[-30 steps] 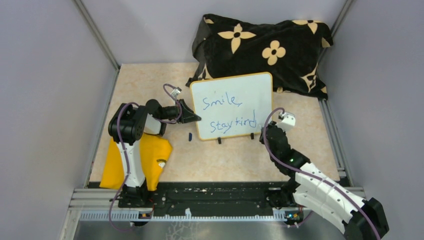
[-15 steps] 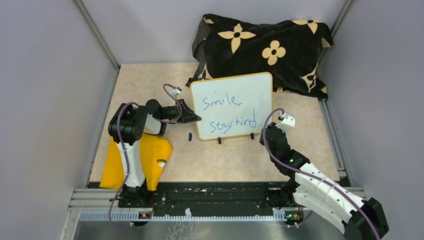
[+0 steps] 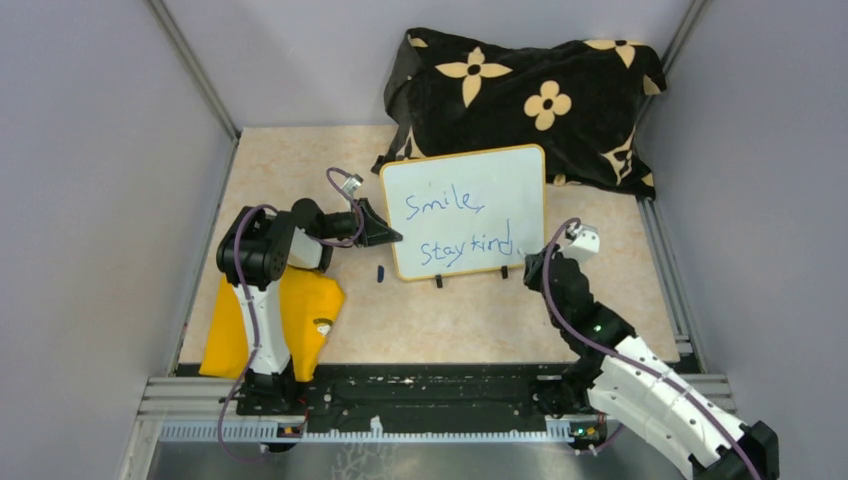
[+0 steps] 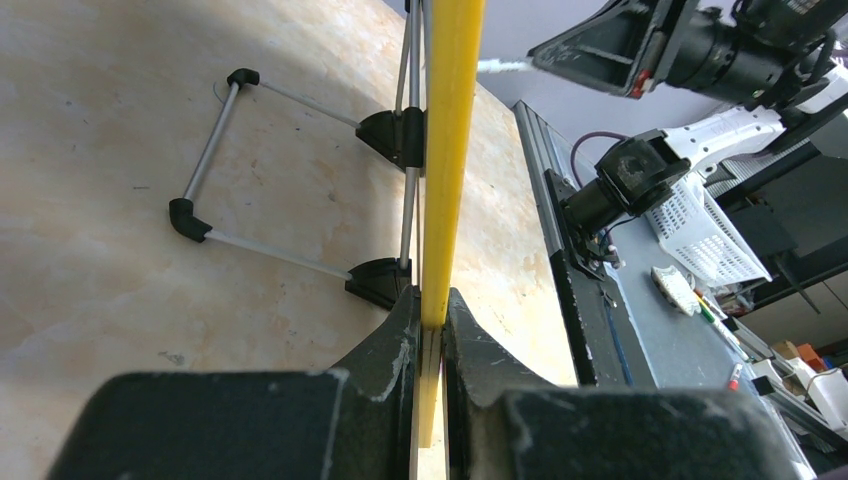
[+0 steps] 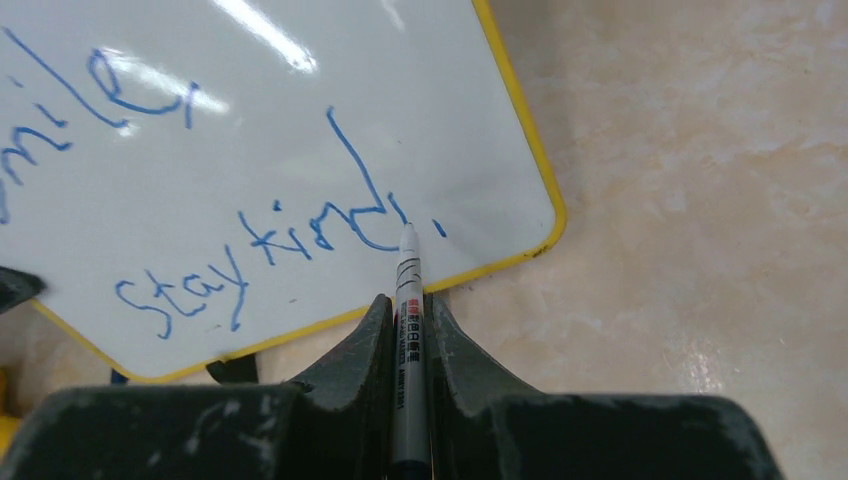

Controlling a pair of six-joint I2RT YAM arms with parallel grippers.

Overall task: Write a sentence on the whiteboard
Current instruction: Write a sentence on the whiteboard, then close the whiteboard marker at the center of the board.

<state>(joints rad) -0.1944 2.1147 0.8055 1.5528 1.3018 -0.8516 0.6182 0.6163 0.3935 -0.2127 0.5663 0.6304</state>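
Since a second ago the right arm has swung a little to the right, raising the right end effector (image 5: 408, 305) slightly near the lower right corner of the whiteboard (image 3: 465, 205), and a dot follows the last word. The tan table (image 3: 450, 325) carries everything. At its far edge lies a black cloth with cream flowers (image 3: 520, 95). The whiteboard stands just in front of the cloth, tilted back on two small black feet (image 3: 438, 282), with blue handwriting reading "Smile, stay kind." The left end effector (image 4: 432, 325) pinches the board's yellow left rim between its fingers. The right end effector clamps a white marker (image 5: 409, 290), whose tip sits close by the dot; whether it touches the board cannot be told. A small dark blue piece (image 3: 380, 271) lies on the table just left of the board.
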